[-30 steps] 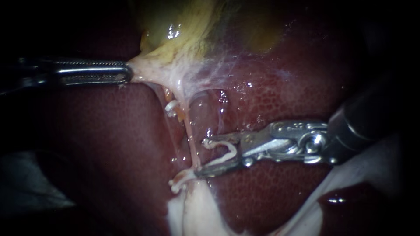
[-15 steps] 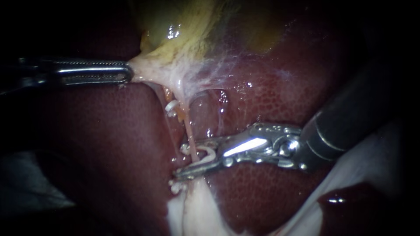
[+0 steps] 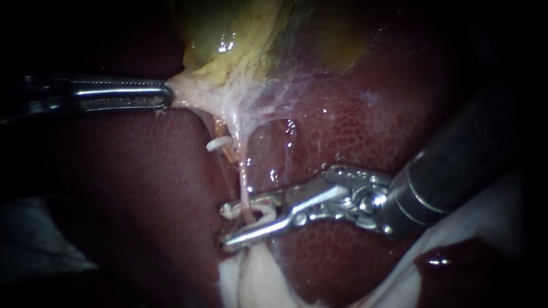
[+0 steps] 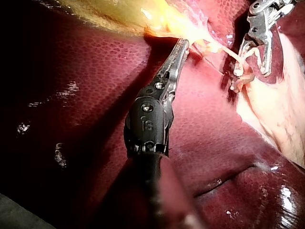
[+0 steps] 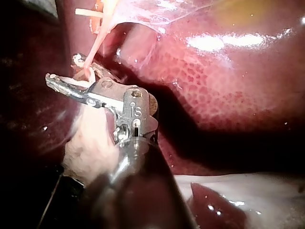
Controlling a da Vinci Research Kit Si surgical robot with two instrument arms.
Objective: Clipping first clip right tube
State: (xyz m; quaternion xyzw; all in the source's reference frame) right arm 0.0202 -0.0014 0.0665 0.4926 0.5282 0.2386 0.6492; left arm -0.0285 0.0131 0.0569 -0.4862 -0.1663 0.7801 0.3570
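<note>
My left instrument (image 3: 163,94) comes in from the left, its jaws shut on pale tissue at the neck of the yellow gallbladder (image 3: 240,40), and pulls it taut. A thin pink tube, the right tube (image 3: 244,177), runs down from there. My right instrument (image 3: 225,226) straddles this tube low down, one jaw on each side. It holds a white clip (image 3: 264,214) between its jaws, wrapped around the tube. In the right wrist view the tube (image 5: 95,47) drops into the jaws of my right instrument (image 5: 64,76). The left wrist view shows my left instrument (image 4: 182,46) gripping tissue.
Dark red liver (image 3: 365,125) lies all around. Another white clip (image 3: 218,144) sits on the thinner strand to the left of the tube. White fatty tissue (image 3: 251,279) spreads below the right instrument's jaws. Thin webbing (image 3: 285,85) fans off the gallbladder.
My right instrument has moved left with its clip, from beside the tube to across it, so the tube now lies between the jaws. The left instrument has held still.
</note>
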